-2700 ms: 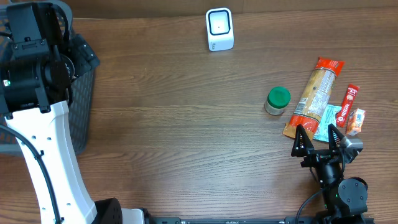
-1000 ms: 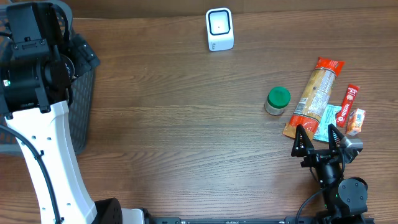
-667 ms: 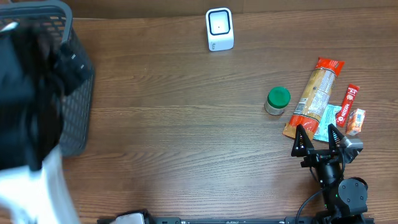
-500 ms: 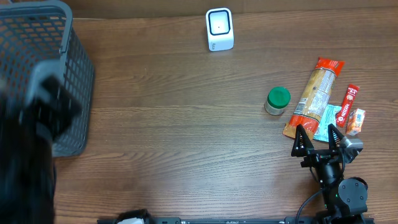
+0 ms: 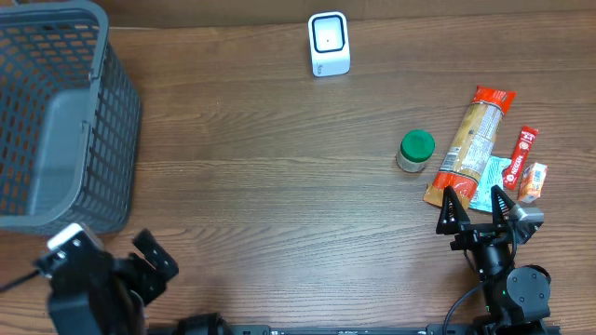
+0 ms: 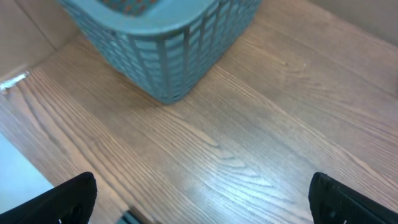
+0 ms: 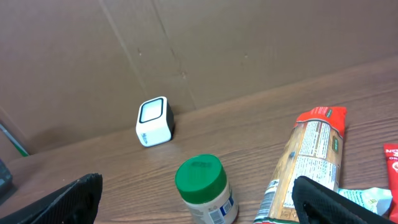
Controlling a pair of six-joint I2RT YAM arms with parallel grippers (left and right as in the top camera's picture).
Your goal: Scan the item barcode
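Gaping wide, left end effector (image 6: 202, 196) and right end effector (image 5: 474, 200) grip nothing.

On my overhead view the grey basket (image 5: 116, 140) runs off the left edge, and the left arm (image 5: 93, 293) is cropped at the bottom, its shape blurred. My right wrist camera cuts the green-lidded jar (image 7: 202, 177) and pasta bag (image 7: 308, 162) at the bottom edge, the red packet (image 7: 392, 158) at the right. Print on every pack is too small for me to pick out a barcode.
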